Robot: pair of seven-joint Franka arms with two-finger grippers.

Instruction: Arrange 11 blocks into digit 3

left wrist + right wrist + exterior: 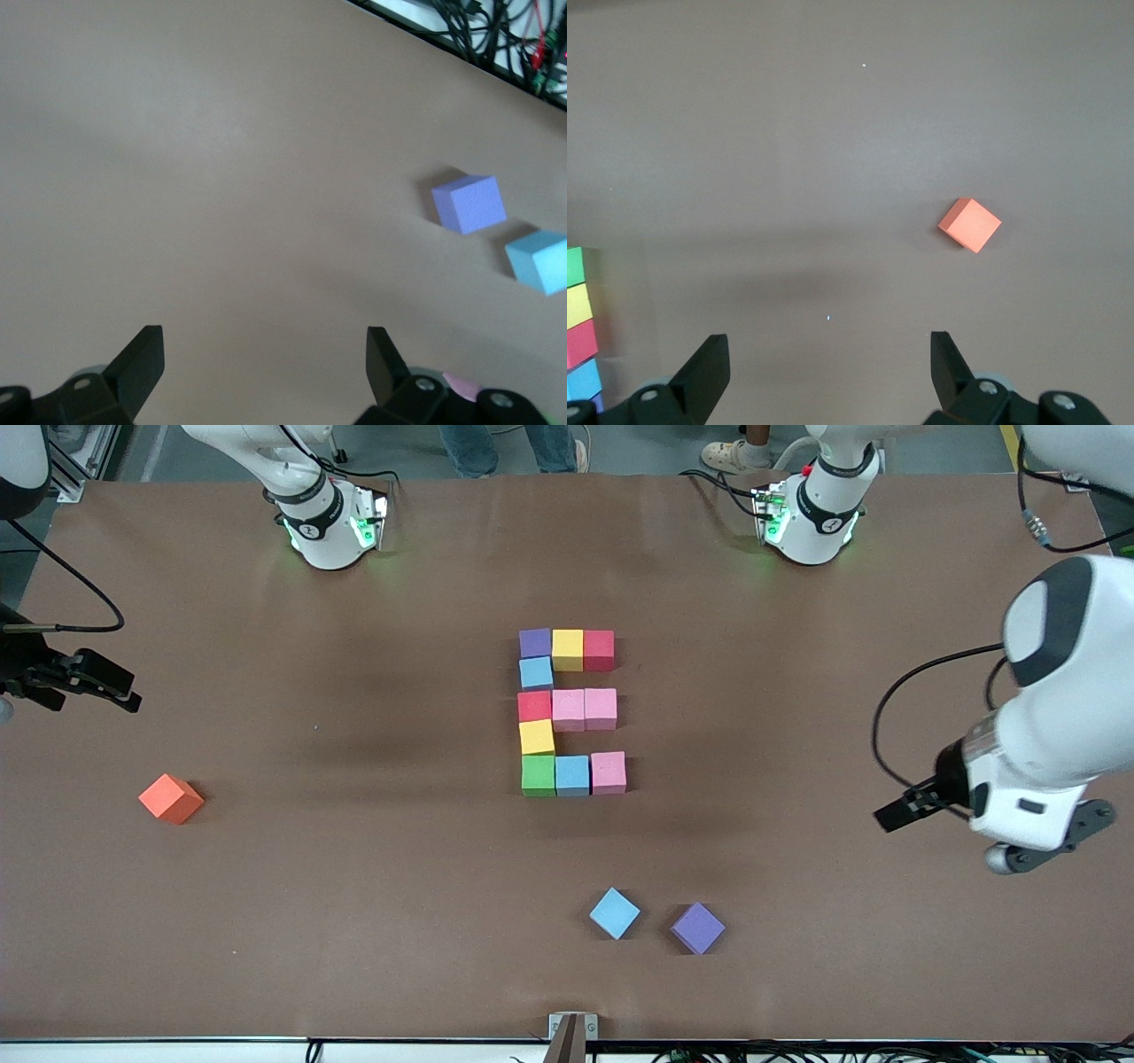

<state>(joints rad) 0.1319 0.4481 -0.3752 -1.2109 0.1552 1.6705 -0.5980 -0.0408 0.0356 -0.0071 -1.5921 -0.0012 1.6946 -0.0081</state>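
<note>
Several blocks form a blocky figure (569,708) mid-table: a purple, yellow and red bar, a red and two-pink bar, and a green, blue and pink bar, joined by a light blue cube (536,672) and a yellow cube (536,737). Part of one edge of the figure (578,305) shows in the right wrist view. A loose light blue cube (614,912) (540,261) and a loose purple cube (697,927) (469,204) lie nearer the front camera. My left gripper (890,815) (266,345) hangs open over bare table at the left arm's end. My right gripper (133,695) (830,345) hangs open at the right arm's end, holding nothing.
An orange cube (171,798) (970,224) lies alone toward the right arm's end of the table, nearer the front camera than the right gripper. Brown paper covers the table (354,912). Cables run along the table edge nearest the front camera (496,35).
</note>
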